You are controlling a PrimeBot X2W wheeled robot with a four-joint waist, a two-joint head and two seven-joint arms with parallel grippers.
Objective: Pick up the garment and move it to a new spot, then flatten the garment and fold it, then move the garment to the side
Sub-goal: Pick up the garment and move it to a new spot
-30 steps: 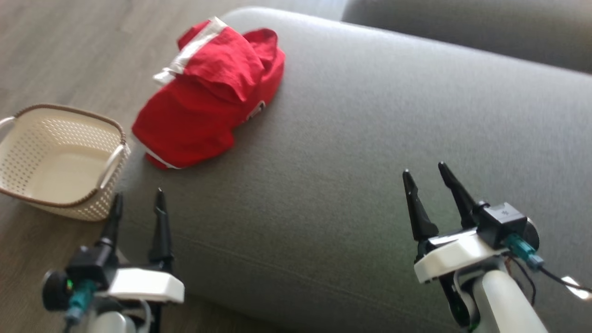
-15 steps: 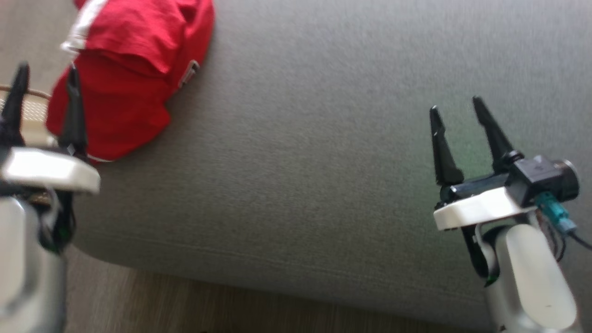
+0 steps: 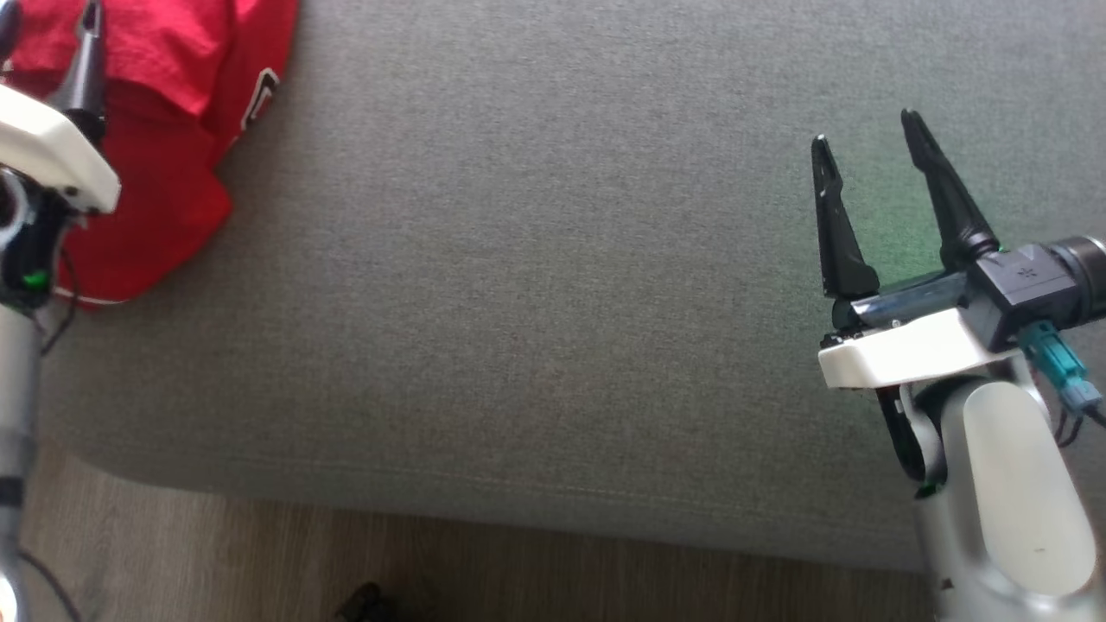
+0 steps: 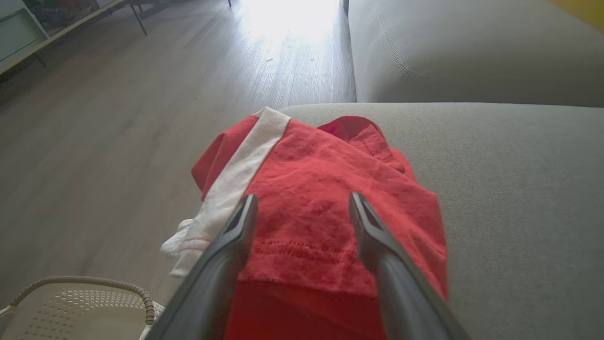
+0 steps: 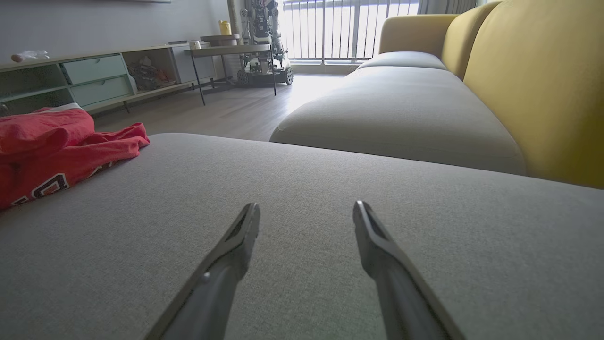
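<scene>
Left gripper (image 4: 303, 197) now over red garment (image 4: 330, 160); jaws wide apart

Partial lettering (image 5: 46, 186) on red garment (image 5: 71, 146), none of it legible

You had strong daylight from the far window (image 5: 349, 28), burning the floor (image 4: 292, 19) to white glare. The head view was soft, with a faint green cast on the cushion (image 3: 553, 259). The garment (image 4: 325, 212) looked crisp; wrist views bowed at their edges.
</scene>
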